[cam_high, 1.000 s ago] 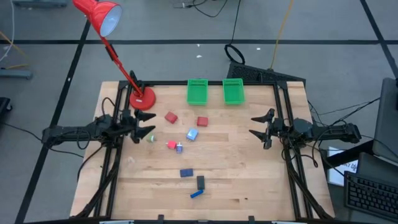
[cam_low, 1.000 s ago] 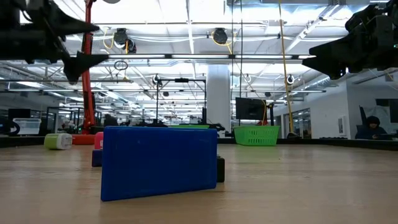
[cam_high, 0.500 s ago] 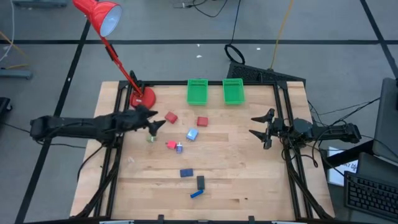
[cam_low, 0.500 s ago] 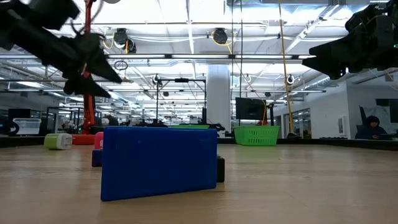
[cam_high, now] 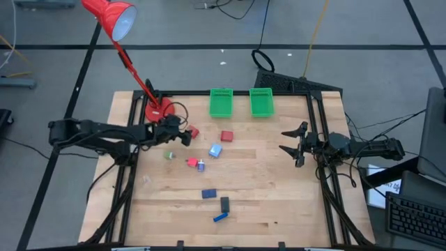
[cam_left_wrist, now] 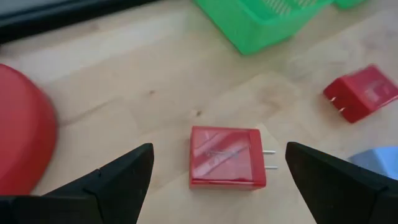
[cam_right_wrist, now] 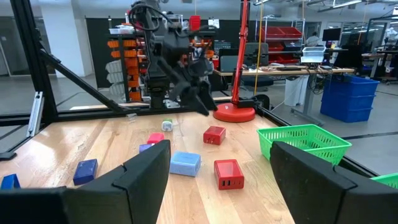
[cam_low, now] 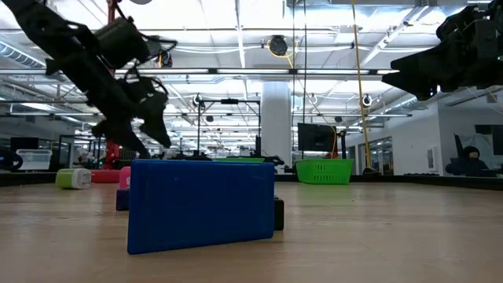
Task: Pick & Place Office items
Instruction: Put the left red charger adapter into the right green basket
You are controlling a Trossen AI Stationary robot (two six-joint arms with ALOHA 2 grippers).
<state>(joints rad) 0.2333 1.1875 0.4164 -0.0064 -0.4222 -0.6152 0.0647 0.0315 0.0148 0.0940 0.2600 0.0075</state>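
My left gripper [cam_high: 182,134] is open and tipped downward over a red block [cam_high: 191,131] near the lamp base. In the left wrist view its fingers stand on either side of that block [cam_left_wrist: 227,157] without touching it; the block lies flat on the wood with two metal prongs on one side. A second red block [cam_high: 226,137], a pale blue cube [cam_high: 215,150], small pink and purple-blue blocks [cam_high: 196,164], a dark blue oblong [cam_high: 208,194], a black oblong [cam_high: 225,203] and a blue oblong [cam_high: 220,217] lie on the table. My right gripper [cam_high: 291,145] waits open at the right edge.
Two green mesh baskets [cam_high: 221,102] [cam_high: 261,102] stand at the far edge. The red desk lamp's base [cam_high: 159,110] sits just beyond my left gripper. A small green-and-white piece [cam_high: 168,155] lies near it. Bare wood stretches between the items and the right arm.
My left arm has reached from the table's left edge toward the right, over the red block by the lamp base, and has come down while tipping its fingers downward. The right arm and all items have stayed where they were.
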